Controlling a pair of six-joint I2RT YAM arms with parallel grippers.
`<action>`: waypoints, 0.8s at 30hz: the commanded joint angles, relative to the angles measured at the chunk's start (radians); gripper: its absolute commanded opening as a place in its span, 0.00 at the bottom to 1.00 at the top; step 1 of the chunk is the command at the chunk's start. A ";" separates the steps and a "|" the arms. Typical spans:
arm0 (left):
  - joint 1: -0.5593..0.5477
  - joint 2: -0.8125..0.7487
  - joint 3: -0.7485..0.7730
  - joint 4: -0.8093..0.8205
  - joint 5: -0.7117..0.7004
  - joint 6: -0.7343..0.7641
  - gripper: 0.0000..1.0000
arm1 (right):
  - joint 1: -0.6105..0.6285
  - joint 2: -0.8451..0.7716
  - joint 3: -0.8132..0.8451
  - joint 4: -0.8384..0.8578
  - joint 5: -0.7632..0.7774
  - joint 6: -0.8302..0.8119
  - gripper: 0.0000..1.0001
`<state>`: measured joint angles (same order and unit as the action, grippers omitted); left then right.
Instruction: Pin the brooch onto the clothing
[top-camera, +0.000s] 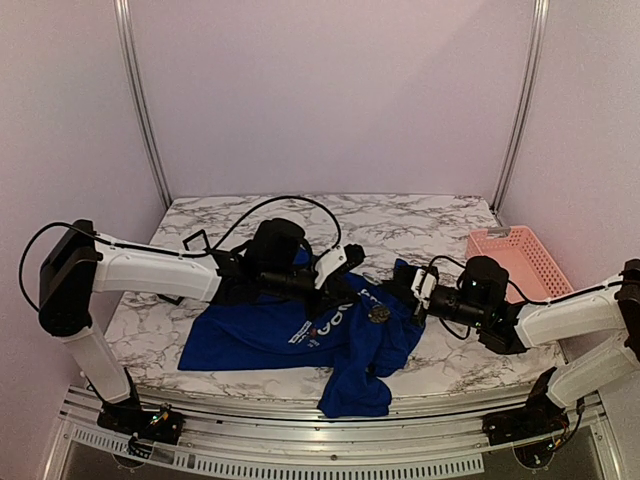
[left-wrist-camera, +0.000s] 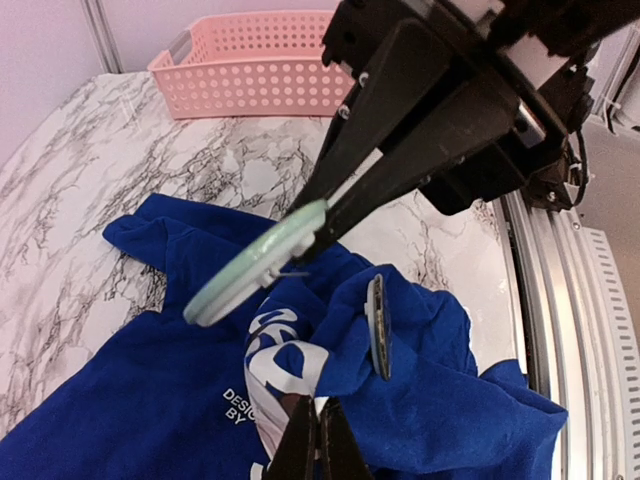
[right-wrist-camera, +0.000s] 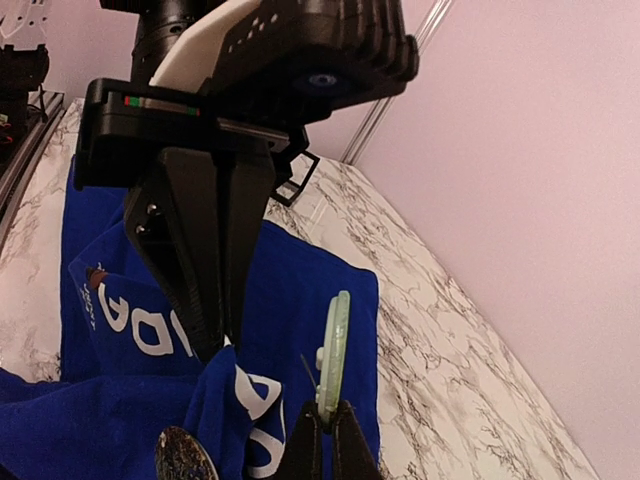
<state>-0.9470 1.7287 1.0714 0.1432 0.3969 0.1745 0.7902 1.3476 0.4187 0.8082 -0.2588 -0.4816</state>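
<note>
L gripper (left-wrist-camera: 312, 425), bottom centre of the L wrist view, is shut on a T-shirt (left-wrist-camera: 120, 400) fold. Just up-right, the brooch (left-wrist-camera: 378, 326) is seen edge-on on the cloth, long axis up-down. Above it, R gripper (left-wrist-camera: 325, 210) is clamped on a pale green disc (left-wrist-camera: 255, 262), pin showing; R arm judged nearer. Counter (left-wrist-camera: 90, 150) beyond.

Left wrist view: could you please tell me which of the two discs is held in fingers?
The pale green disc, in the right fingers; the dark disc rests on the shirt.
</note>
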 joint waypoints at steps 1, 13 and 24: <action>0.011 -0.044 -0.004 -0.024 0.034 0.075 0.02 | 0.010 -0.066 -0.021 -0.036 0.031 0.017 0.00; -0.003 -0.026 -0.035 0.005 -0.033 0.586 0.22 | 0.013 -0.061 -0.031 -0.045 0.034 0.043 0.00; 0.025 0.072 0.122 -0.134 -0.058 0.476 0.46 | 0.015 -0.041 -0.032 -0.043 0.044 0.050 0.00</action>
<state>-0.9401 1.7538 1.1210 0.0891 0.3447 0.7059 0.7975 1.2884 0.3973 0.7700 -0.2367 -0.4488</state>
